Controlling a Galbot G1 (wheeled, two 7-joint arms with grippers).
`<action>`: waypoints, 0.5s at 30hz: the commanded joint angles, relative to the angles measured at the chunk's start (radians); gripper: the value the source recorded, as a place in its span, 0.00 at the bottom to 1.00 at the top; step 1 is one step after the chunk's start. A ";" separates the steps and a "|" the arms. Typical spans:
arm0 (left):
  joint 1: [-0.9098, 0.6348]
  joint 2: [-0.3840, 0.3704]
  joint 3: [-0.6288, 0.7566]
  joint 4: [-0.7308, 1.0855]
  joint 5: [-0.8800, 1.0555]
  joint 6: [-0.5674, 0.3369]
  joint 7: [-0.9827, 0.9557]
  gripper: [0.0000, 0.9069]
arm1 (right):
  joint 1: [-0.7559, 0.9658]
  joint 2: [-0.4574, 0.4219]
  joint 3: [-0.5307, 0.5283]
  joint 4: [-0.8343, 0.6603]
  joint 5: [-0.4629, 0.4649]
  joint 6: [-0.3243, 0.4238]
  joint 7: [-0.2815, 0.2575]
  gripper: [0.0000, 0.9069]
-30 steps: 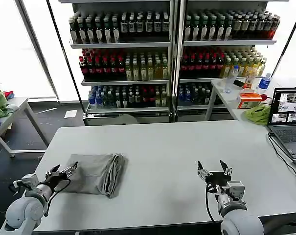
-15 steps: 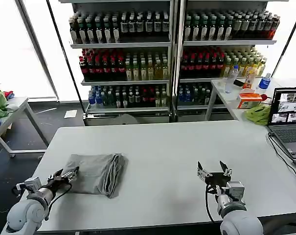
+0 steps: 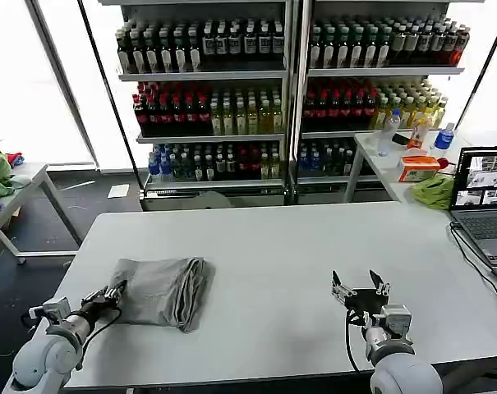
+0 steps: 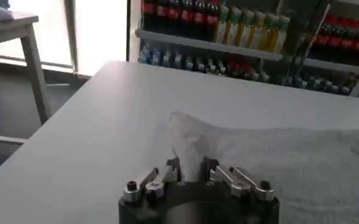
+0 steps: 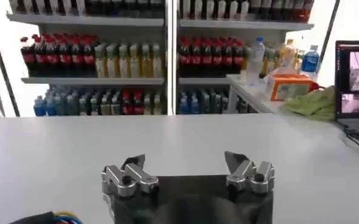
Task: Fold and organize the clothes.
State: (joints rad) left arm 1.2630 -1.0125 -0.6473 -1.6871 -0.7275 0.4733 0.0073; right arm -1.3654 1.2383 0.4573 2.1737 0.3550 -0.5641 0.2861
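Left pincer (image 3: pixel 110 292) pinches the folded shirt's (image 3: pixel 162 290) left edge.

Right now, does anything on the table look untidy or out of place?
Only slightly: the folded grey shirt has its left edge pinched by the left hand. The right hand hovers open over bare table.

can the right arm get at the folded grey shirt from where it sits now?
Probably, with a long reach. The right gripper sits open and apart from the folded light grey cotton shirt, only bare white table between them. The left gripper already pinches its left edge.
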 commanded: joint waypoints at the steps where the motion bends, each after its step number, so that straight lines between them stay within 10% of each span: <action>1: 0.012 -0.009 -0.012 -0.003 0.015 -0.005 -0.002 0.00 | -0.002 0.000 -0.001 0.001 0.000 -0.001 -0.001 1.00; 15: 0.021 0.146 -0.274 0.014 -0.067 -0.017 -0.035 0.00 | 0.040 -0.003 -0.019 -0.037 0.009 -0.001 -0.011 1.00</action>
State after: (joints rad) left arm 1.2793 -0.9740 -0.7384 -1.6999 -0.7448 0.4621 -0.0189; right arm -1.3419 1.2343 0.4426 2.1544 0.3610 -0.5677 0.2779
